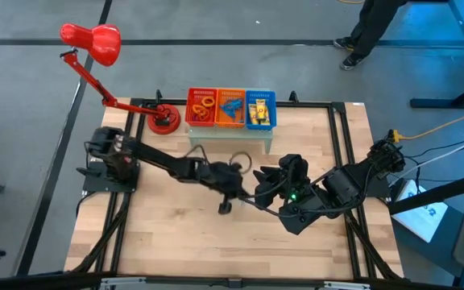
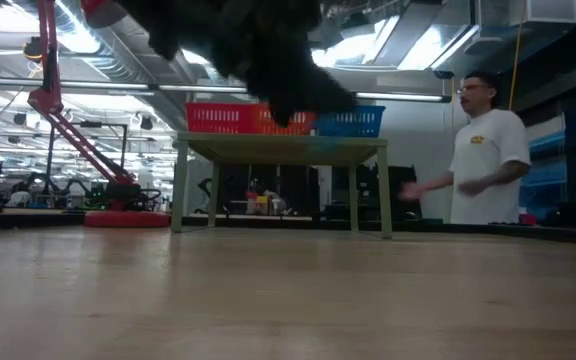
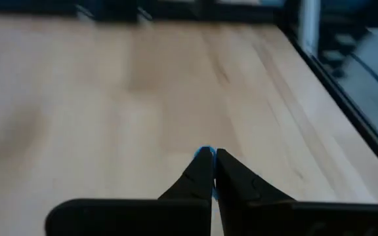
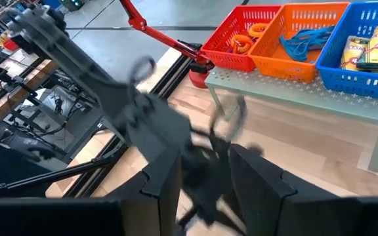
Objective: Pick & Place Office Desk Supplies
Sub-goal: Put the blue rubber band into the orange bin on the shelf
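I see a red desk lamp (image 1: 95, 44) at the table's (image 1: 167, 242) far left corner. Red (image 1: 200, 108), orange (image 1: 231, 108) and blue (image 1: 260, 109) baskets sit side by side on a small stand (image 2: 280, 150). A person (image 2: 483, 150) in a white shirt stands beyond.

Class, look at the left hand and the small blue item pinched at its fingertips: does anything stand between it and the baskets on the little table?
Nothing visible blocks it. The left hand holds a blue item over bare wood, short of the baskets. The right hand sits beside it, not in the path.
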